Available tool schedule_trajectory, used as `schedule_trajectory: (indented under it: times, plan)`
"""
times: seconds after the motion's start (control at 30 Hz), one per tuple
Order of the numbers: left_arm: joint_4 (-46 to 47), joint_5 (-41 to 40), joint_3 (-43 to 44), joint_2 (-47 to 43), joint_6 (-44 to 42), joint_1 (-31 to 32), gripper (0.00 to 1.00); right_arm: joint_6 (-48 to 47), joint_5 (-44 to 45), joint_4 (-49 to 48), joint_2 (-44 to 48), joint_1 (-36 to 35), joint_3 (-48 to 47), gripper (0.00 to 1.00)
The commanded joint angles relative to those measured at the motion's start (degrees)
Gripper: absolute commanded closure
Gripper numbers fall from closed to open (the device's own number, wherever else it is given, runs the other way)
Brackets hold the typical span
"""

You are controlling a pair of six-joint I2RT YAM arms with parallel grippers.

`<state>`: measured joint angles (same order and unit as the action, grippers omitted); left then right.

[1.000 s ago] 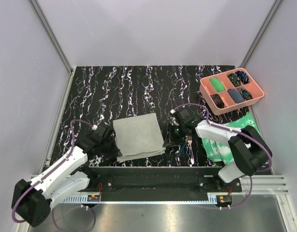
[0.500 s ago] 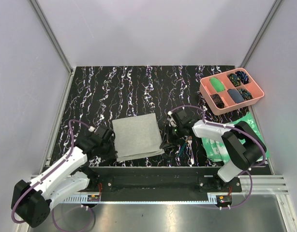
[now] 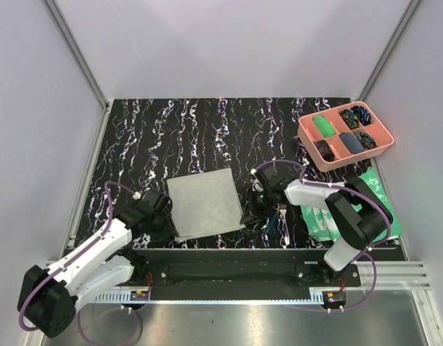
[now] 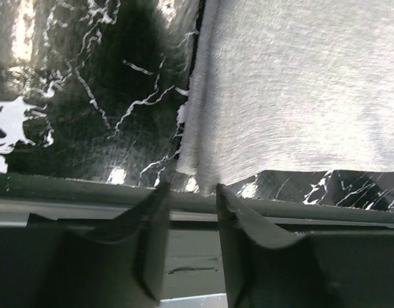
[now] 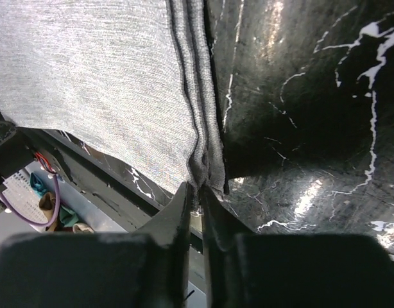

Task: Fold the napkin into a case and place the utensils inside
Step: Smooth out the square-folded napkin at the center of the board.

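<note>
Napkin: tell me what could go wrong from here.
1. The right tool pinches only the layered edge of the napkin; a lift might shed it or a layer.
2. The left tool stands open with the corner barely at its tips; closing might miss.
3. The utensils lie right beside the right tool; a sweep could scatter them.

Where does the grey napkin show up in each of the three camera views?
Top external: the napkin lies flat, left of centre, near the front edge.
Left wrist: the napkin fills the upper right, its corner at the left gripper.
Right wrist: the napkin fills the upper left, its folded edge pinched by the right gripper.
Shared landmark: the black white-veined tabletop bordering the napkin.
</note>
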<state>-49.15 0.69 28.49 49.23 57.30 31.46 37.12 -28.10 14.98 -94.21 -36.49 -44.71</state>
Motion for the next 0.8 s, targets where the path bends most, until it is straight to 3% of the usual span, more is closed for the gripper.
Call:
schedule_trajectory:
  times: [0.0,0.07,0.13,0.23,0.43,0.67,0.77]
  plan:
    - [-4.98,-0.07,6.04,-2.29,-1.04,-0.17,0.6,-1.79,1.82,1.63,0.96,-0.16,-1.35,0.79]
    - [-6.84,-2.69,9.72,-3.87,-1.57,-0.17,0.51,-2.49,2.26,3.12,2.28,-0.16,-1.78,0.65]
    - [-5.19,-2.8,11.05,-4.67,-3.15,-0.35,0.48,-3.11,3.48,5.74,3.77,-0.25,-2.92,0.61]
    - [1.56,1.84,11.68,-2.4,-5.7,-1.58,0.55,-4.51,6.64,9.26,5.26,-0.34,-5.11,0.57]
    - [7.22,6.51,7.04,4.9,-7.29,-2.46,0.87,-3.55,5.35,8.75,3.87,-2.62,-9.87,0.55]
    - [8.71,2.66,-2.46,4.82,-1.6,-2.72,0.93,-0.56,1.2,-0.03,-1.93,-3.15,-8.56,0.58]
    - [12.48,4.76,-6.51,4.73,0.44,-2.72,0.98,-0.91,1.91,-1.1,-5.27,-2.97,-8.11,0.61]
